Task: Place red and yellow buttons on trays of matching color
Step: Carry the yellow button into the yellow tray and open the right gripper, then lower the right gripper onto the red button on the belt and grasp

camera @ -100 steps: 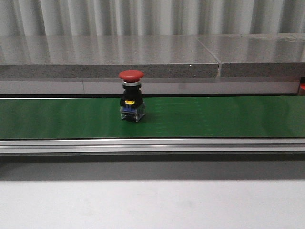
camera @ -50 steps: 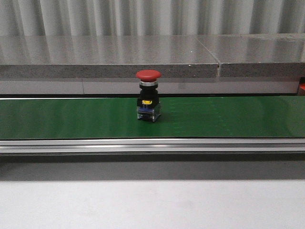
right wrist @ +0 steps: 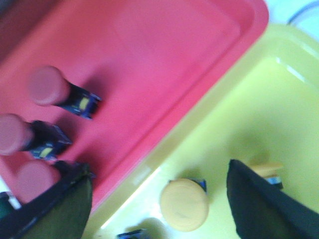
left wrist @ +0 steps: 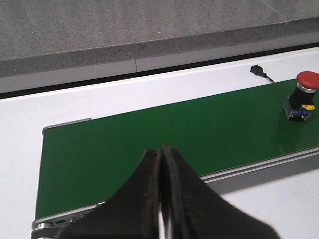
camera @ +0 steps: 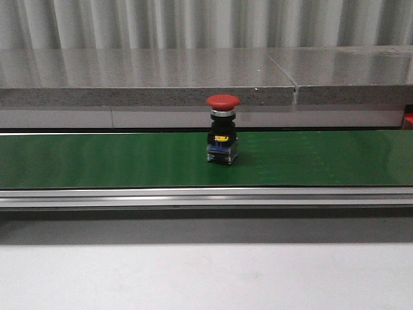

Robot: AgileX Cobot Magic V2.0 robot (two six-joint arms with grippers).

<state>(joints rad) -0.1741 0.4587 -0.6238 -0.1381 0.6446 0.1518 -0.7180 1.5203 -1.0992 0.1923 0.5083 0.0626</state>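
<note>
Nearest us, our left claw [left wrist: 160,199] is hanging over the near end of the long green conveyor belt [camera: 97,161] with its fingers pressed together, holding nothing. Farther along, the red mushroom-capped push button [camera: 222,129] is riding upright on the belt, and it has been drifting steadily toward our right side over the last second, so we judge a pickup is coming due. Our right claw [right wrist: 159,209] is hovering spread wide and empty over the glossy red plastic tray [right wrist: 164,59] and yellow plastic tray [right wrist: 239,109], both already holding matching buttons.
</note>
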